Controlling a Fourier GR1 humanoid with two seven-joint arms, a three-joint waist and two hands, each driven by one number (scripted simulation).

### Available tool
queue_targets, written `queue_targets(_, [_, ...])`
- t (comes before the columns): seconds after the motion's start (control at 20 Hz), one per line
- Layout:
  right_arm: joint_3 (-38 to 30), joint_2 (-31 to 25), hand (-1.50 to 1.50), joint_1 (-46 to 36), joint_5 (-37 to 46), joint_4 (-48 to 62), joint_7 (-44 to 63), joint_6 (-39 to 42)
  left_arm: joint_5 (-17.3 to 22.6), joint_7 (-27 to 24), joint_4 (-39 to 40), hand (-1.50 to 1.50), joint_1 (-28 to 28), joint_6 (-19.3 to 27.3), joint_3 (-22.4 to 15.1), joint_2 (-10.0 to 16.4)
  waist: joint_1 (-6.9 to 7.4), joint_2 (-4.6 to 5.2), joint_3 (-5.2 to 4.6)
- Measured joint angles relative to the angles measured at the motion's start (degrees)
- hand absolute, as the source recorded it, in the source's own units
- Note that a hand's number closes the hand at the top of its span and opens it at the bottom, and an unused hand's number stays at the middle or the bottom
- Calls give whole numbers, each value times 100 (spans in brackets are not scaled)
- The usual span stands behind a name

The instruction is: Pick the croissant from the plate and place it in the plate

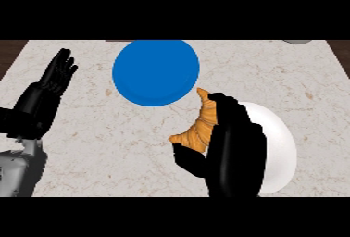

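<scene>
A golden-brown croissant point(199, 128) is held in my right hand between the white plate point(281, 143) and the blue plate point(156, 71), its upper tip close to the blue plate's lower right rim. My right hand point(236, 152) covers the croissant's right side and the white plate's left part. Its fingers curl over the pastry and the thumb sits below its lower end. The blue plate holds nothing and stands at the far middle of the counter. My left hand point(44, 97) rests open at the left edge, fingers up, away from both plates.
The counter point(96, 139) is a pale marble top with dark edges at the far left and far right corners. A small grey object point(297, 41) shows partly at the far right edge.
</scene>
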Motion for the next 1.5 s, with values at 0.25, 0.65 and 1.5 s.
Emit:
queue_targets(0.25, [-299,24,150,-1155,-567,882,19,-203,-64,-39,123,0,-97,-42,-50,-54,92,25,0])
queue_targets(0.65, [-1159,48,150,-2544,-1515,2609,-310,-811,-61,-75,234,0,-298,-111,-55,-110,254,76,1])
queue_targets(1.5, [-2174,74,150,-4164,-2731,6817,-1216,-2683,-144,-70,209,0,-479,-181,-229,-280,589,198,1])
